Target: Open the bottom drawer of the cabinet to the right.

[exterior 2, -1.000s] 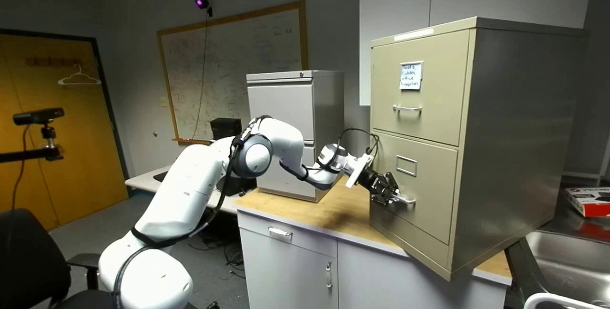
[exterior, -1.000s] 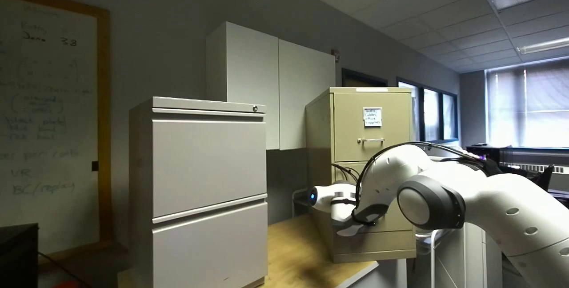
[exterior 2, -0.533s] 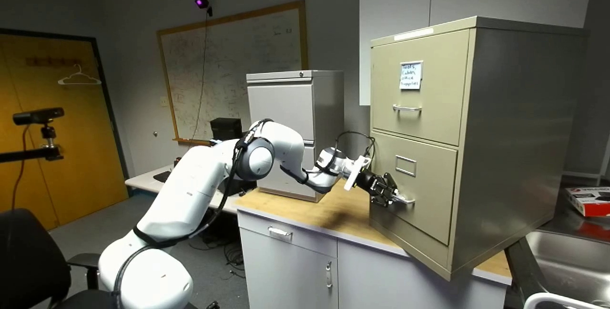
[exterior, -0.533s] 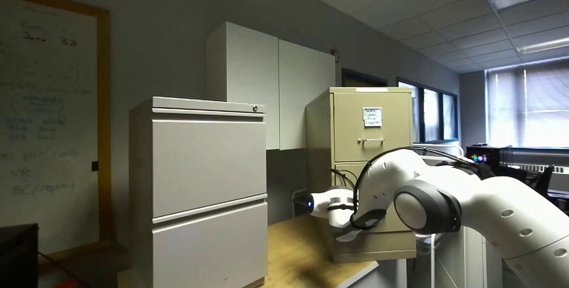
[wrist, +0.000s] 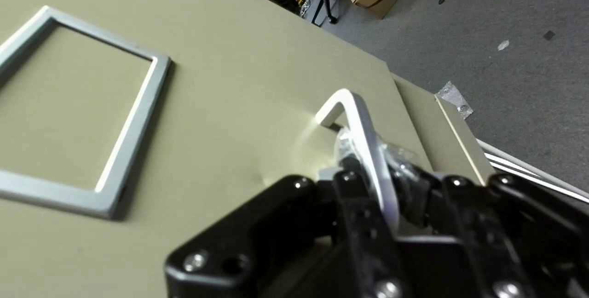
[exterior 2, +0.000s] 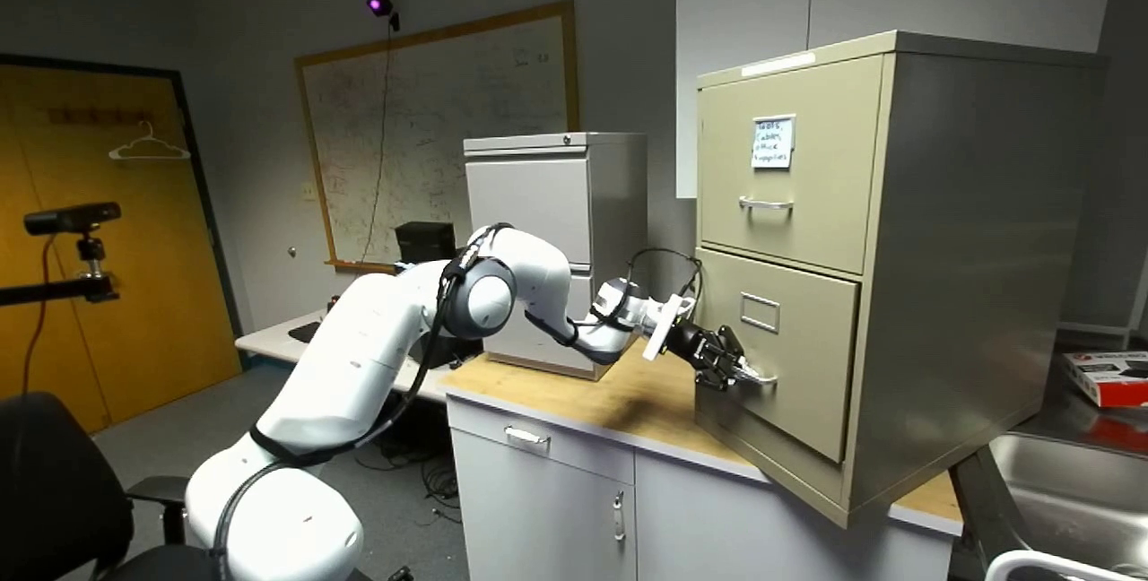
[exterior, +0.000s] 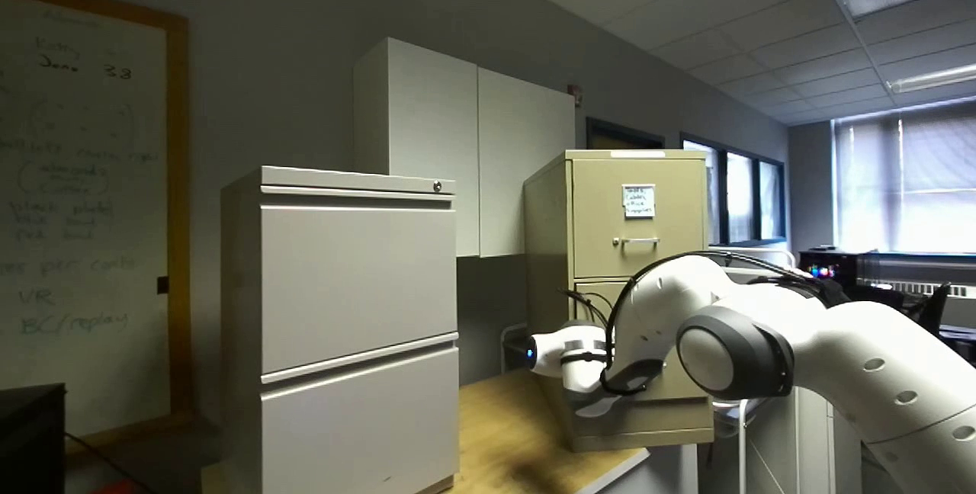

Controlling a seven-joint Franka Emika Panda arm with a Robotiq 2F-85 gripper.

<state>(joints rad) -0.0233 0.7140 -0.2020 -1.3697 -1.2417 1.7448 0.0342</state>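
Note:
The tan cabinet (exterior 2: 978,240) stands on the counter at the right in both exterior views (exterior: 549,250). Its bottom drawer (exterior 2: 812,339) stands slightly out, with a thin dark gap along its right edge. Most of that front is behind my arm in an exterior view (exterior: 671,386). My gripper (exterior 2: 743,372) is at the drawer's silver handle (exterior 2: 764,378). In the wrist view the handle (wrist: 363,128) runs between the black fingers of my gripper (wrist: 379,171), which are closed around it. Clear plastic wraps the fingertips. The drawer front (wrist: 230,118) fills the left of that view.
A light-grey two-drawer cabinet (exterior: 358,288) stands on the same wooden counter (exterior 2: 547,393). White wall cupboards (exterior: 435,143) hang behind. A sink (exterior 2: 1076,491) and a red-and-white box (exterior 2: 1112,375) are at the right. The tan cabinet's front corner overhangs the counter edge.
My arm has dipped slightly and drawn back a little. The bottom drawer has shifted slightly outward with the gripper on its handle, and a thin gap has appeared at its edge.

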